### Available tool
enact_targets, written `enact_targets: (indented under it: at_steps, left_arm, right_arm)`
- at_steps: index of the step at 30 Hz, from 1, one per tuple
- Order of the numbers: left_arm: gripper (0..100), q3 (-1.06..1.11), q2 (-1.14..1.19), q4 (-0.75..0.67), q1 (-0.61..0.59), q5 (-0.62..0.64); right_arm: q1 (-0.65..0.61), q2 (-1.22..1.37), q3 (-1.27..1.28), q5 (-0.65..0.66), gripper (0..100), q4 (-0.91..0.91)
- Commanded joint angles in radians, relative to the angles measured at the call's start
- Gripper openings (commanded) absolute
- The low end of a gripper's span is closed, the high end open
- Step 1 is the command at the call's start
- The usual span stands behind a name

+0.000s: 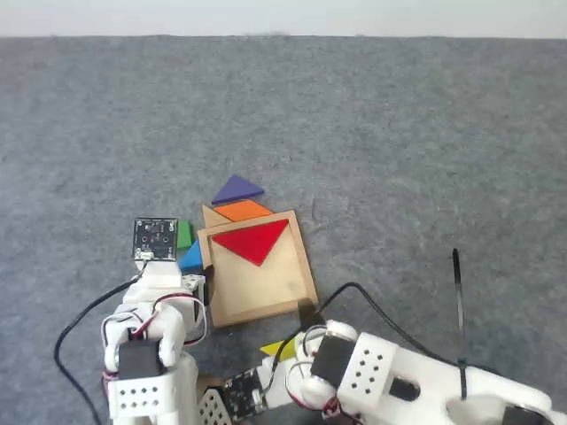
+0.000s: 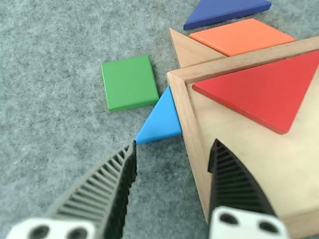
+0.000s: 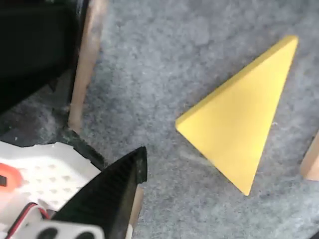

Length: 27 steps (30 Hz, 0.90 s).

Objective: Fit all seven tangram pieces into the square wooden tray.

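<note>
1. Wooden square tray (image 1: 306, 261) lies on grey felt (image 1: 399, 133) in front of both arms, with a red triangle (image 1: 252, 239) inside against its far wall.
2. Orange piece (image 1: 242, 210), purple triangle (image 1: 236, 189) and a plain wooden triangle (image 1: 212, 215) sit just beyond that wall.
3. Green square (image 2: 129, 82) lies near the tray's left wall; the blue triangle (image 2: 162, 119) touches that wall.
4. Left gripper (image 2: 173, 145) is part open, jaws astride the left wall, holding nothing.
5. Yellow triangle (image 3: 239, 124) lies on the felt near the right gripper (image 3: 135, 164); it is not held.

Wooden tray (image 1: 262, 285) flat near tabletop's front edge. Red triangle (image 1: 252, 239) inside, at far rim. Outside: tan triangle (image 1: 213, 215), orange piece (image 1: 243, 210), purple triangle (image 1: 236, 189) beyond far rim. Green square (image 1: 183, 234), blue triangle (image 1: 191, 257) left. Yellow triangle (image 1: 276, 348) frontward.
</note>
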Motion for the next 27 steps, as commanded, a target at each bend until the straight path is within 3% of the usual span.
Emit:
enact_targets:
  at_steps: [1,5,14,27]
  left_arm:
    - [23,-0.010,-0.018,0.005,-0.002,-0.005]
    - [23,-0.010,-0.018,0.005,-0.002,-0.005]
    - [23,-0.010,-0.018,0.005,-0.002,-0.005]
    - [23,-0.010,-0.018,0.005,0.000,-0.005]
  right_arm:
    - [0.019,0.005,-0.054,-0.003,48.1,0.021]
    - [0.015,0.005,-0.054,-0.002,40.5,0.015]
    - [0.019,0.005,0.020,0.081,40.2,-0.059]
    - [0.021,0.007,-0.028,0.077,40.2,-0.012]
